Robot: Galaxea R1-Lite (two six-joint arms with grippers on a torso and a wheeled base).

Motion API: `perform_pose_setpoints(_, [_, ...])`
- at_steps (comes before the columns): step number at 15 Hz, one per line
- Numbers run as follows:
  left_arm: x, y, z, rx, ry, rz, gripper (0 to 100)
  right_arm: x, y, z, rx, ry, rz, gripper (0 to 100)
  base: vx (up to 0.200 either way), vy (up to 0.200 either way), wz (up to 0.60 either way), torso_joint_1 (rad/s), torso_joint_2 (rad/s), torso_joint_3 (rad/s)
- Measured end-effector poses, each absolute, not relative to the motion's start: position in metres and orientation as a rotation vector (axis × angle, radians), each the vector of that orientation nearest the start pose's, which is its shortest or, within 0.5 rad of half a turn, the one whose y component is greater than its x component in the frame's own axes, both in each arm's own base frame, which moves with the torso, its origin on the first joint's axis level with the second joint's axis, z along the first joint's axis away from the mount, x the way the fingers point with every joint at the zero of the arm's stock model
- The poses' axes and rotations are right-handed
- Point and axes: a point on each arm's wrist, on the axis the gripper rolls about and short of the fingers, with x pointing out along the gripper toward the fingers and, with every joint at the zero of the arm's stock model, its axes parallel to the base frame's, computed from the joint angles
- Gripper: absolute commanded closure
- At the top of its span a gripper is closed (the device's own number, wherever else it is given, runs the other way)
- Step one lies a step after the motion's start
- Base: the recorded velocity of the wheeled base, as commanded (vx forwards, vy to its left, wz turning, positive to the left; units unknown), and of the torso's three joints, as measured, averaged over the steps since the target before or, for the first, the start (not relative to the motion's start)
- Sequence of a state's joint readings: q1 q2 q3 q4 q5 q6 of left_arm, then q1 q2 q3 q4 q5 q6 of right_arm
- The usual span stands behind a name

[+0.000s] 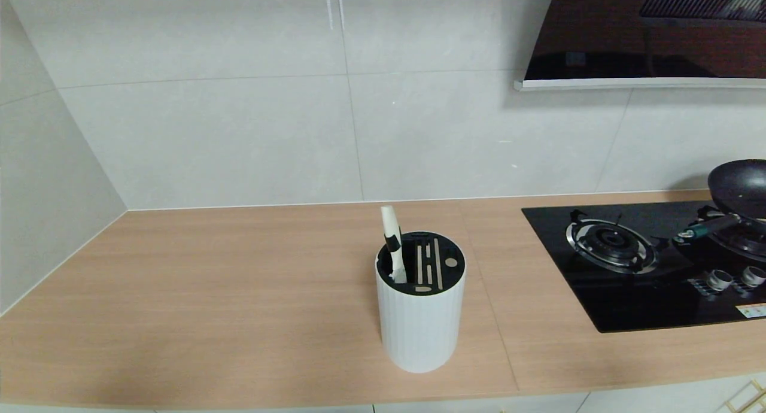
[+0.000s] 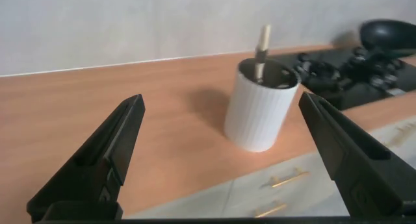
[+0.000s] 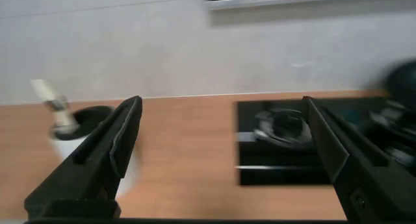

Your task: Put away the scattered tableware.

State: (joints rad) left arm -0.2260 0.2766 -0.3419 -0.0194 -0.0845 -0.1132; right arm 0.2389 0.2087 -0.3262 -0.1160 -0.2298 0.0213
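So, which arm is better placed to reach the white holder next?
Probably left: the holder sits ahead of the open left gripper; the right gripper faces the stove instead.

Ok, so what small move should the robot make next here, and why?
Probably turn the head to look for more tableware. The left tool and right tool are both open and empty, one utensil already stands in the white holder, and the wooden counter in view bears just that holder and the hob.
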Motion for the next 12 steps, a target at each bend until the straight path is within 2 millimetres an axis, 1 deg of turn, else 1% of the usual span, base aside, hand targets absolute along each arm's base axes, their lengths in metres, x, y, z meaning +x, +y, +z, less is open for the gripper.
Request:
perform_pose_setpoints(2, [-0.032,0.003,0.168,-0.115,-0.115,-0.252,0,-0.035,-0.011,0.169,0.071,-0.251,-0.058,0,0.0,0.0,0.0,0.0,0.0,0.0])
perform_pose_setpoints(3, [-0.036,0.004,0.164,-0.119,-0.144,-0.177,0,-0.037,-0.01,0.166,0.069,-0.262,-0.09,0,0.0,0.0,0.0,0.0,0.0,0.0])
perform_pose_setpoints(5, [-0.037,0.003,0.155,-0.114,-0.174,-0.08,0,-0.041,-0.007,0.158,0.059,-0.276,-0.158,0,0.0,0.0,0.0,0.0,0.0,0.0])
perform_pose_setpoints(6, [-0.039,0.002,0.148,-0.098,-0.182,-0.066,0,-0.04,-0.006,0.148,0.046,-0.262,-0.178,0,0.0,0.0,0.0,0.0,0.0,0.0])
perform_pose_setpoints(7, [-0.039,0.001,0.139,-0.085,-0.18,-0.053,0,-0.039,-0.005,0.138,0.033,-0.251,-0.191,0,0.0,0.0,0.0,0.0,0.0,0.0])
perform_pose_setpoints(9, [-0.031,0.001,0.112,-0.061,-0.143,0.023,0,-0.032,-0.005,0.119,0.018,-0.245,-0.206,0,0.0,0.0,0.0,0.0,0.0,0.0])
perform_pose_setpoints(10, [-0.027,0.001,0.096,-0.036,-0.084,0.06,0,-0.028,-0.004,0.107,-0.001,-0.21,-0.207,0,0.0,0.0,0.0,0.0,0.0,0.0])
perform_pose_setpoints(11, [-0.025,0.002,0.085,-0.022,-0.036,0.087,0,-0.026,-0.004,0.096,-0.015,-0.144,-0.207,0,0.0,0.0,0.0,0.0,0.0,0.0])
perform_pose_setpoints(12, [-0.024,0.002,0.081,-0.013,-0.025,0.09,0,-0.024,-0.004,0.089,-0.024,-0.098,-0.205,0,0.0,0.0,0.0,0.0,0.0,0.0])
